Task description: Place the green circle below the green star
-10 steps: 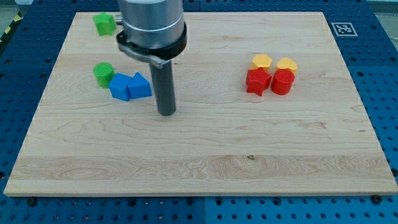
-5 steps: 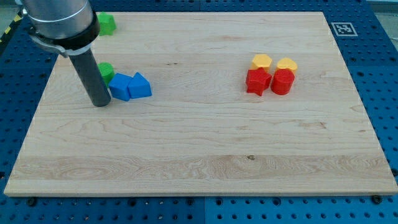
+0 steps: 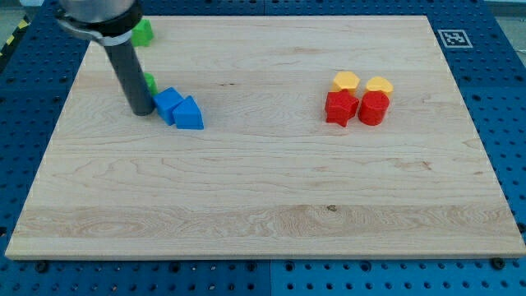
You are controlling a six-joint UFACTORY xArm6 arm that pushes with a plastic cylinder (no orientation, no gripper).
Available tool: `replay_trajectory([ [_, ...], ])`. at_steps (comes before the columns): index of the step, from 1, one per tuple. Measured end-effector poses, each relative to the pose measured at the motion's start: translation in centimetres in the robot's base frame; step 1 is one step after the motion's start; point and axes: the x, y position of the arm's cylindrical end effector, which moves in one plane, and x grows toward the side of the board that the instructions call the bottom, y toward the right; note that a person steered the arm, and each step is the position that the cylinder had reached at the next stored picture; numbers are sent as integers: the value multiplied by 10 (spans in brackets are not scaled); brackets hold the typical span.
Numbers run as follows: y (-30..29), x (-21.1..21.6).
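Note:
The green star (image 3: pixel 144 32) lies at the board's top left, partly hidden by the arm. The green circle (image 3: pixel 150 82) sits below it, mostly hidden behind my dark rod. My tip (image 3: pixel 141 110) rests on the board just below and left of the green circle, touching the left side of a blue block (image 3: pixel 168 104). A blue triangle (image 3: pixel 189 114) sits against that blue block on its right.
At the view's right, two yellow blocks (image 3: pixel 346 80) (image 3: pixel 379 85) sit above a red star-like block (image 3: pixel 340 107) and a red block (image 3: pixel 372 108), all close together. A marker tag (image 3: pixel 451 38) is at the board's top right corner.
My tip went left past the blue blocks, then up and slightly right. The green circle moved up and right; the blue blocks shifted slightly right and turned.

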Motion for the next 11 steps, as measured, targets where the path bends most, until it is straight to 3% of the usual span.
replay_trajectory([
  [2,11,-5],
  [3,-26,-13],
  [6,-28,-74],
  [8,13,-63],
  [9,10,-98],
  [11,-18,-109],
])
